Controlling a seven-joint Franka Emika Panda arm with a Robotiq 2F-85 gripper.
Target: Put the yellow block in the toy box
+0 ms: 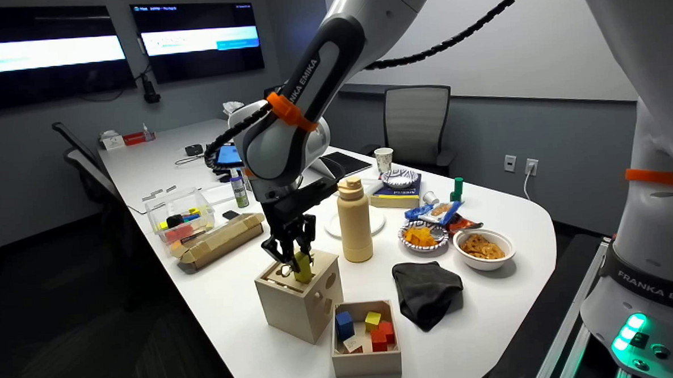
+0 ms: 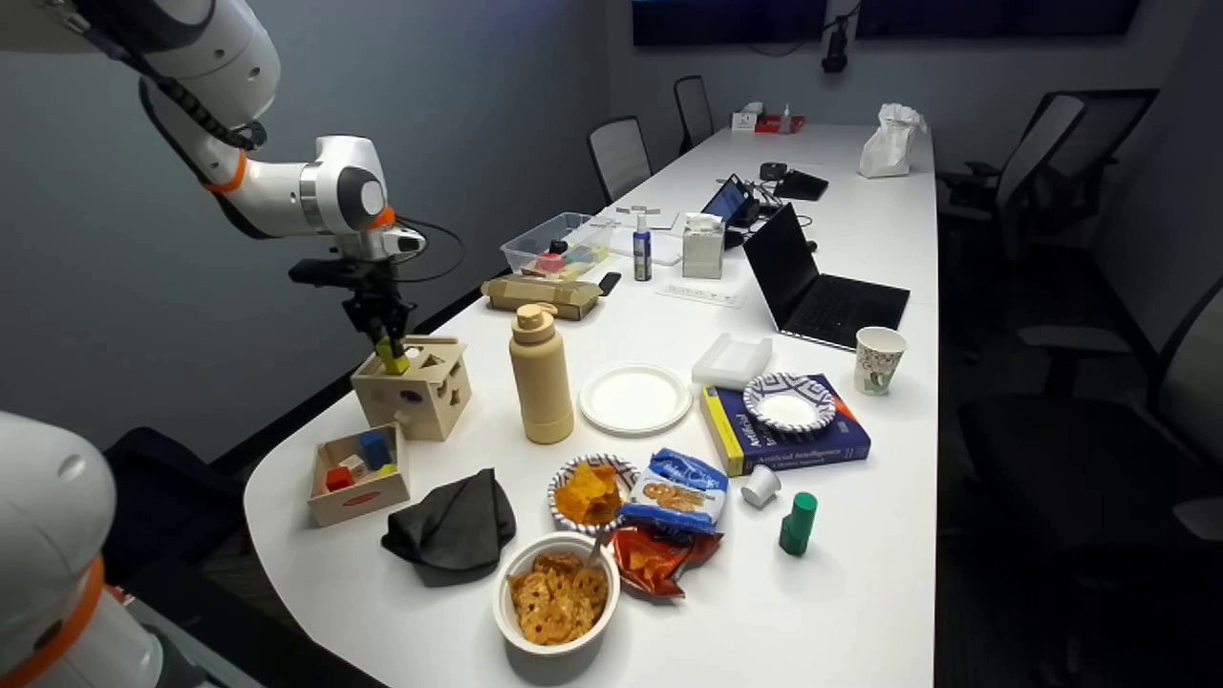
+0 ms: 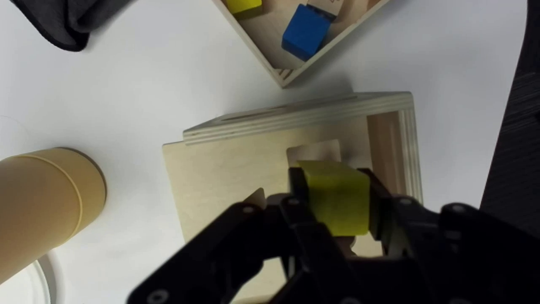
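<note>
My gripper [image 3: 336, 195] is shut on the yellow block [image 3: 341, 202], with one finger pad on each side of it. The yellow block also shows in both exterior views [image 1: 303, 269] [image 2: 392, 357], held over the top of the toy box. The toy box [image 1: 287, 311] is a light wood cube with shaped holes; it also shows in an exterior view [image 2: 413, 406]. In the wrist view, a square hole [image 3: 316, 152] in the box top [image 3: 223, 169] shows just beyond the block. I cannot tell whether the block's lower end touches the lid.
A low wooden tray [image 1: 368, 365] beside the box holds blue, red and plain blocks and another yellow block [image 1: 372, 321]. A tall tan bottle [image 1: 355, 222] stands near the box. A black cloth [image 1: 427, 292], snack bowls [image 1: 486, 266] and a cardboard piece [image 1: 222, 242] lie around.
</note>
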